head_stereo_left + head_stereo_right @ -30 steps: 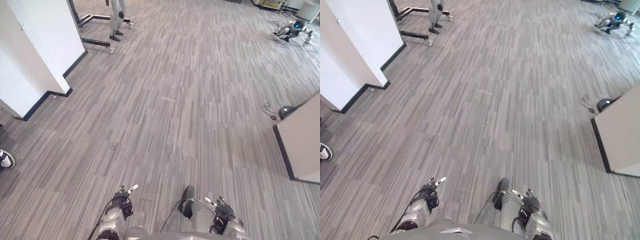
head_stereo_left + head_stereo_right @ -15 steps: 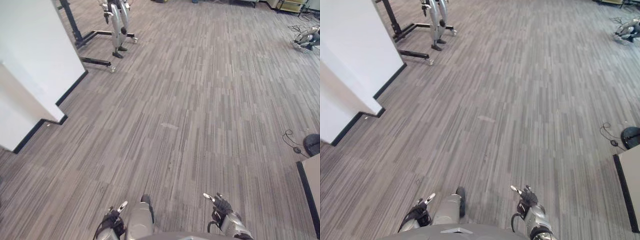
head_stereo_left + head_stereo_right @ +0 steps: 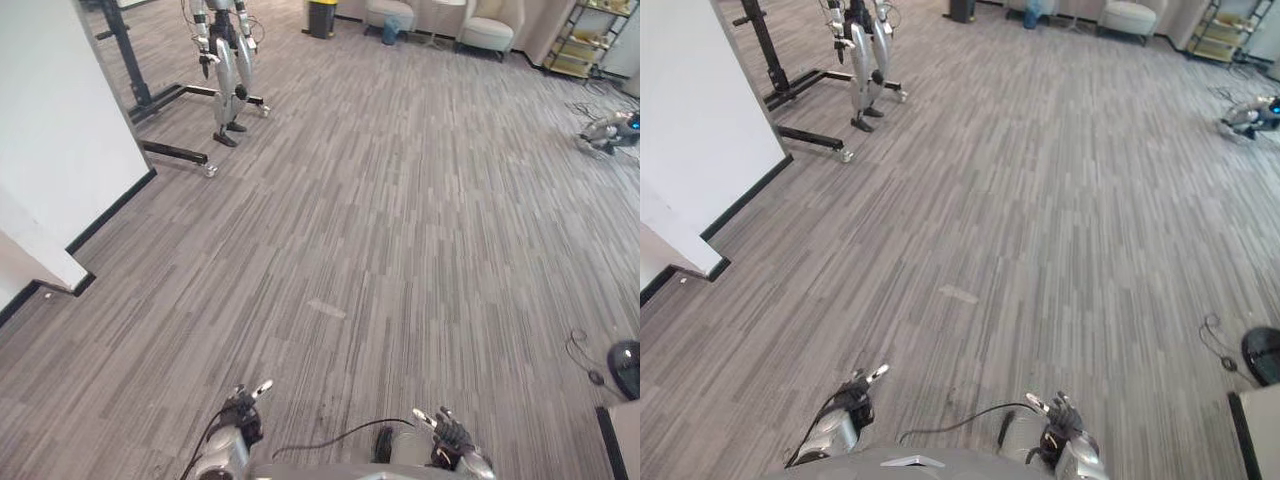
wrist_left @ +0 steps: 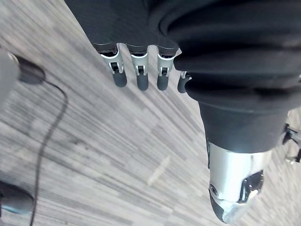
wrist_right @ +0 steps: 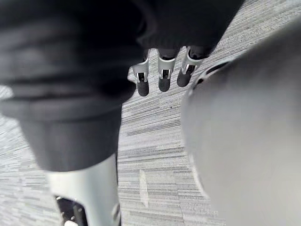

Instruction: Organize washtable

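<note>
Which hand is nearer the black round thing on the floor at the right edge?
Right. The right hand is left of the black round thing; the left hand is farther left still.

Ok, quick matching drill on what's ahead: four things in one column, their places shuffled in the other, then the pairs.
1. humanoid on black stand
2. pale armchair
3. small legged robot
4. pale floor mark

A. far right edge
B. centre, straight ahead
C. far left, by the white wall
D. far end, right of centre

Pairs: 1-C, 2-D, 3-A, 4-B
</note>
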Available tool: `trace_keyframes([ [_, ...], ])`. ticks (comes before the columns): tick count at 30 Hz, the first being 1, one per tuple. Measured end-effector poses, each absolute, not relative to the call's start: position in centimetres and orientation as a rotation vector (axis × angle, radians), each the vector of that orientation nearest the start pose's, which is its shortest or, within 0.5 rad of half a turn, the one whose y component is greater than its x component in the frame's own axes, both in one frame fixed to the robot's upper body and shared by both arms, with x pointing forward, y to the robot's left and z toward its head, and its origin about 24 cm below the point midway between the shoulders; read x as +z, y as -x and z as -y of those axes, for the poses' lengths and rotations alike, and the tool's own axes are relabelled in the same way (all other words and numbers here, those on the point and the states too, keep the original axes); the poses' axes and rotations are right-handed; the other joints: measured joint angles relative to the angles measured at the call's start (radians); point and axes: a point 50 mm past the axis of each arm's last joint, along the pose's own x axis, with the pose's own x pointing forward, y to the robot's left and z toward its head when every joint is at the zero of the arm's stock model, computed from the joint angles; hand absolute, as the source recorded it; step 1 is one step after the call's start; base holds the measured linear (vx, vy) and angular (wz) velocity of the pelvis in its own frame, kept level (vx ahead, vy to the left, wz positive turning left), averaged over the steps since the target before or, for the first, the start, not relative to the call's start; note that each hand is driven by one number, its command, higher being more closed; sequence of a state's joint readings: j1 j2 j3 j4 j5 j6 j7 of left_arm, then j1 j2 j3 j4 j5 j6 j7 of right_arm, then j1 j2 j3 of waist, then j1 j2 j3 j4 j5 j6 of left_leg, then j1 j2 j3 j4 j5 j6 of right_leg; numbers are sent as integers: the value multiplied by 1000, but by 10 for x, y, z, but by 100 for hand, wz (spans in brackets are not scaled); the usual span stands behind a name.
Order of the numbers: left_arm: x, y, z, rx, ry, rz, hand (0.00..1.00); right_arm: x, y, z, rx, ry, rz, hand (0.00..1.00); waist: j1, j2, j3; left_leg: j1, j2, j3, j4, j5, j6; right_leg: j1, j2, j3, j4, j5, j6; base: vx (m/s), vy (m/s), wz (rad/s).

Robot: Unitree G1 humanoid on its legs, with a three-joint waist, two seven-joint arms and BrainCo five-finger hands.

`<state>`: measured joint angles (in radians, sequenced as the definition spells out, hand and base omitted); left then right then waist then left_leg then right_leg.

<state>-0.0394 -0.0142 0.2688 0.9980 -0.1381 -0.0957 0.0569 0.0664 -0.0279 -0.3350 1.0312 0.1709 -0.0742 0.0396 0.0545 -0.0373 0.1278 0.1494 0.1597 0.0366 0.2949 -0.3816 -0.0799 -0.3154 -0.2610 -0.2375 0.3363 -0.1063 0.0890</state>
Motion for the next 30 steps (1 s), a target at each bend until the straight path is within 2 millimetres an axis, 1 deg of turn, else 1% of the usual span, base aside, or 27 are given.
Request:
trace_keyframes([
  [1, -142, -151, -181, 356, 236, -863, 0, -157, -99, 205, -413, -298, -979, 0, -2, -8, -9, 29, 4, -4, -1, -31, -16, -9, -13, 5, 8, -3, -4, 427, -534, 20],
  [2, -145, -146, -175, 350, 246, -888, 0, -157, -95, 210, -433, -301, -983, 0, -15, -6, -33, 85, 34, -15, -26, -68, -14, -27, 0, 7, 106, 44, 13, 617, -650, 24],
  [3, -148, -141, -171, 341, 245, -911, 0, -158, -90, 212, -442, -297, -995, 0, -14, 24, -63, 105, 72, -41, -5, -44, -16, -33, 30, 6, 167, 43, 9, 542, -537, 23],
  [4, -148, -141, -168, 333, 244, -912, 0, -158, -90, 212, -443, -297, -997, 0, -14, 30, -67, 100, 81, -45, 18, -35, -23, -32, 37, 1, 181, 26, -2, 474, -476, -3],
  [5, -151, -133, -162, 314, 252, -934, 0, -158, -92, 216, -446, -295, -998, 0, -12, 59, -80, 52, 116, -64, 151, 24, -32, -10, 77, -21, 205, -25, -22, 473, -449, -16],
  [6, -153, -127, -165, 336, 259, -946, 0, -158, -90, 218, -448, -288, -1009, 0, -16, 69, -83, -25, 140, -98, 344, 118, -34, 32, 109, -31, 194, -48, -38, 531, -485, -23],
  [7, -153, -126, -166, 347, 262, -946, 0, -158, -90, 219, -446, -281, -1015, 0, -11, 79, -84, -69, 147, -122, 447, 200, -44, 58, 126, -37, 181, -60, -50, 535, -336, -21],
  [8, -155, -119, -168, 359, 264, -959, 0, -158, -92, 220, -432, -265, -1015, 0, -3, 96, -77, -174, 149, -156, 654, 260, -108, 125, 158, -45, 131, -73, -62, 445, -252, -15],
  [10, -154, -117, -174, 369, 254, -950, 0, -159, -93, 217, -426, -271, -1027, 0, 5, 90, -68, -305, 143, -106, 809, 215, -76, 243, 189, -49, 20, -65, -66, 442, -203, -7],
  [11, -154, -117, -184, 370, 227, -943, 0, -161, -95, 213, -415, -280, -1040, 0, 11, 69, -55, -358, 138, -33, 788, 171, -55, 319, 191, -47, -48, -55, -63, 245, -86, -6],
  [12, -153, -116, -188, 374, 217, -939, 0, -161, -97, 211, -413, -285, -1040, 0, 13, 61, -50, -383, 136, 3, 755, 152, -46, 350, 191, -46, -77, -51, -60, 42, 24, -15],
  [13, -154, -112, -194, 384, 203, -942, 0, -160, -103, 209, -406, -291, -1028, 0, 19, 53, -45, -428, 130, 56, 645, 123, -31, 393, 189, -40, -123, -49, -57, -157, 118, -28],
  [15, -154, -105, -200, 436, 232, -943, 0, -157, -114, 206, -393, -292, -1002, 0, 31, 50, -40, -472, 108, 72, 378, 124, -21, 434, 184, -21, -165, -51, -48, -176, 112, -37],
  [16, -154, -104, -203, 453, 237, -940, 0, -157, -117, 204, -380, -283, -998, 0, 40, 48, -37, -476, 98, 69, 223, 160, -16, 450, 173, -17, -173, -64, -27, 1, 149, -24],
  [17, -154, -102, -207, 479, 246, -939, 0, -157, -119, 198, -356, -277, -1002, 0, 44, 30, -26, -456, 71, 73, 160, 286, -10, 478, 142, -7, -166, -95, 6, 207, 146, 0],
  [18, -153, -101, -213, 494, 237, -938, 0, -159, -119, 188, -326, -275, -1010, 0, 39, 7, -30, -437, 34, 93, 145, 275, 1, 480, 115, -12, -163, -104, 11, 418, 114, 17],
  [19, -152, -104, -217, 499, 226, -929, 0, -158, -123, 178, -281, -267, -1010, 0, 34, -14, -31, -444, 30, 96, 175, 261, 9, 481, 111, -24, -162, -84, -7, 461, 51, 12],
  [20, -151, -104, -220, 510, 223, -928, 0, -158, -127, 169, -261, -283, -1000, 0, 44, -14, -29, -463, 41, 98, 231, 226, 2, 476, 114, -16, -164, -50, -16, 437, 50, -10],
  [22, -153, -96, -223, 533, 227, -952, 0, -157, -131, 161, -248, -300, -993, 0, 56, -20, -34, -445, 44, 125, 263, 196, 28, 478, 106, 35, -143, -15, -4, 331, 50, -25],
  [23, -153, -97, -222, 526, 227, -956, 0, -156, -131, 162, -251, -299, -986, 0, 64, -20, -34, -422, 32, 130, 263, 185, 44, 458, 82, 65, -80, 7, 20, 237, 47, -21],
  [24, -153, -98, -222, 520, 220, -955, 0, -156, -131, 164, -254, -295, -986, 0, 64, -19, -36, -407, 20, 133, 254, 173, 50, 438, 71, 79, -22, 9, 24, 246, 65, -1],
  [25, -153, -97, -224, 500, 193, -968, 0, -157, -127, 168, -274, -299, -990, 0, 58, -19, -37, -365, -15, 128, 210, 152, 54, 375, 39, 97, 138, 12, 30, 194, 88, 39],
  [26, -154, -101, -219, 452, 167, -975, 0, -159, -122, 173, -288, -294, -1001, 0, 38, -25, -41, -333, -49, 127, 175, 137, 65, 312, 0, 124, 289, 52, 68, 167, 91, 53],
  [27, -153, -103, -218, 429, 148, -976, 0, -160, -118, 174, -294, -290, -1011, 0, 35, -26, -41, -317, -63, 126, 167, 135, 68, 283, -14, 138, 351, 94, 70, 141, 79, 37],
  [28, -153, -106, -214, 400, 135, -972, 0, -160, -114, 179, -301, -280, -1015, 0, 33, -7, -35, -271, -67, 129, 135, 127, 82, 247, -25, 147, 448, 173, 53, 85, 18, 4],
  [29, -153, -107, -214, 394, 127, -973, 0, -158, -117, 181, -295, -277, -999, 0, 26, 6, -25, -225, -66, 131, 98, 124, 87, 211, -22, 144, 535, 118, 31, 60, -32, -2],
  [30, -152, -107, -214, 392, 124, -971, 0, -158, -118, 182, -294, -276, -997, 0, 22, 8, -25, -200, -66, 132, 77, 125, 86, 201, -19, 132, 556, 73, 21, -4, -98, -2],
])
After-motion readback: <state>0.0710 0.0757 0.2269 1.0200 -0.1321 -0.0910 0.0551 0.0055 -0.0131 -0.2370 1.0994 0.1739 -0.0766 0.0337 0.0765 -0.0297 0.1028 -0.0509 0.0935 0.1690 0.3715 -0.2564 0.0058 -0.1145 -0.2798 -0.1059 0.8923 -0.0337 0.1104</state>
